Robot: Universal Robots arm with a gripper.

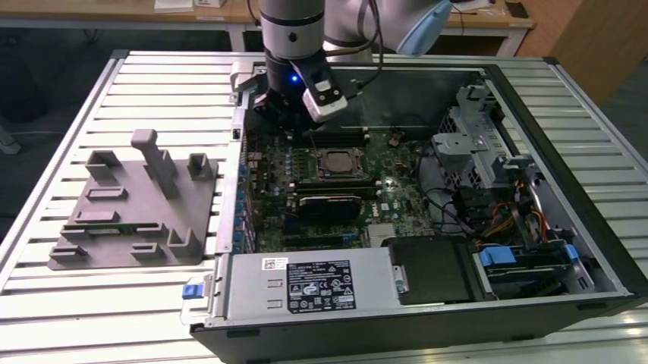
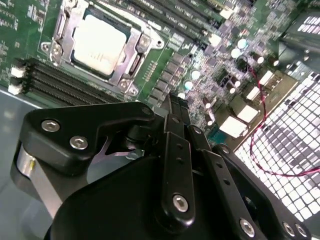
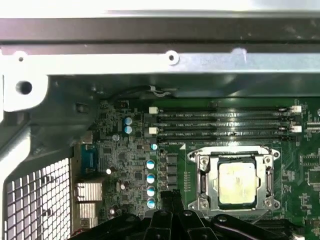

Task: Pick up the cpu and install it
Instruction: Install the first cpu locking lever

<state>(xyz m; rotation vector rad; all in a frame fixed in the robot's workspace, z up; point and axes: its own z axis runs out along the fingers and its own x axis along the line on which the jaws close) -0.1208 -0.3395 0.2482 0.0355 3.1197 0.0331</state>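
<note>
Sitting seated in its socket [image 3: 234,182] in both wrist views, the cpu [image 2: 99,44] lies apart from the narrow, empty fingers [image 2: 177,107].

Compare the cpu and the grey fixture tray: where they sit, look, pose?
The cpu sits in the motherboard socket inside the PC case; the fixture tray lies on the slatted table outside it. The cpu is a flat shiny square; the tray is matte grey with upright posts. Both lie level.
</note>
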